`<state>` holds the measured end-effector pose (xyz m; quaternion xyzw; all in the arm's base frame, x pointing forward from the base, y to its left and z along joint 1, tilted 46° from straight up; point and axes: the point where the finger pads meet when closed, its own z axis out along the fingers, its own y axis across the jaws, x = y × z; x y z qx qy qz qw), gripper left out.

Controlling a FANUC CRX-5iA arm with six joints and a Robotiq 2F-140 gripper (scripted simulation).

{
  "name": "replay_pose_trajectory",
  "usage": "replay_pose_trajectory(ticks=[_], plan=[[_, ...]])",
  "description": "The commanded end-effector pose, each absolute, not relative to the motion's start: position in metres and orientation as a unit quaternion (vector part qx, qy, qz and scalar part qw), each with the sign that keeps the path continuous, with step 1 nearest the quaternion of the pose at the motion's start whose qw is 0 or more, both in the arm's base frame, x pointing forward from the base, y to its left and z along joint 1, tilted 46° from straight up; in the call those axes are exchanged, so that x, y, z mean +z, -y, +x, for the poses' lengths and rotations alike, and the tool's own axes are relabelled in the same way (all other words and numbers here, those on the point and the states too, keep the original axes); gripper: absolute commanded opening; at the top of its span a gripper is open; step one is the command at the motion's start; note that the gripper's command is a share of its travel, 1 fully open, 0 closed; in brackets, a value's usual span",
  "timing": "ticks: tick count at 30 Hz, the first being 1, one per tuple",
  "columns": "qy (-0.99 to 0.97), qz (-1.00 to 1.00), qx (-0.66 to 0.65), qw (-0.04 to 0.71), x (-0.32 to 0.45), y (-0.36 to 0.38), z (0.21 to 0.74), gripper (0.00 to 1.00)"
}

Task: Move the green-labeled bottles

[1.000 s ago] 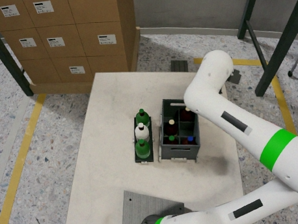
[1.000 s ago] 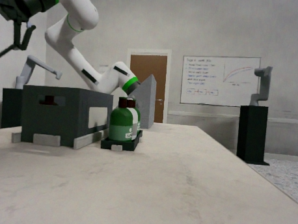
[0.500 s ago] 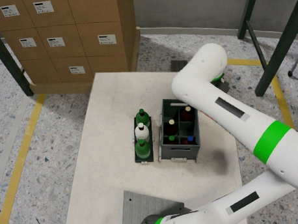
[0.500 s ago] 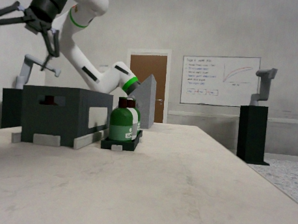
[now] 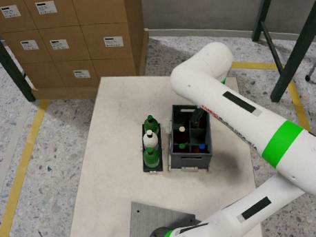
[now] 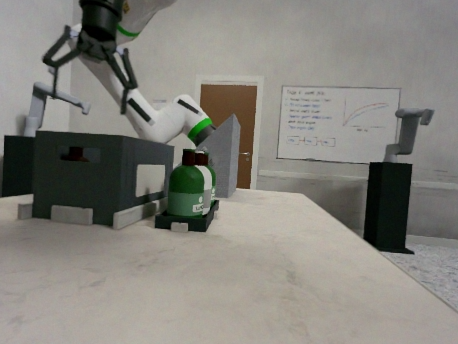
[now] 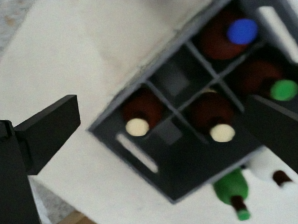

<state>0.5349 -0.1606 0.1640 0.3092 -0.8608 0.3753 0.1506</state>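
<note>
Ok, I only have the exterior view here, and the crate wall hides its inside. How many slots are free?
Observer: Two. The wrist view shows the bare floor of two empty slots. The other four each hold a bottle.
Operator: And the tray? The bottles on it overlap for me.
Observer: From the top there are three in a row: two green bottles at the ends and a white bottle between them.
Operator: Is the gripper actually over the crate?
Observer: Yes. The wrist view looks straight down into the slots. The fingers are wide open with nothing between them.
</note>
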Motion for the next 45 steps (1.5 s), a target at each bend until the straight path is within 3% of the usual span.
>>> replay_pose_trajectory(ticks=[1, 5, 6, 40, 45], plan=[[0.872, 0.296, 0.355, 0.161, 0.153, 0.146, 0.52, 1.0], [0.872, 0.296, 0.355, 0.161, 0.153, 0.146, 0.52, 1.0], [0.872, 0.296, 0.355, 0.161, 0.153, 0.146, 0.52, 0.1], [0.872, 0.296, 0.355, 0.161, 0.152, 0.146, 0.521, 0.1], [0.87, 0.305, 0.352, 0.163, 0.123, 0.113, 0.547, 0.1]])
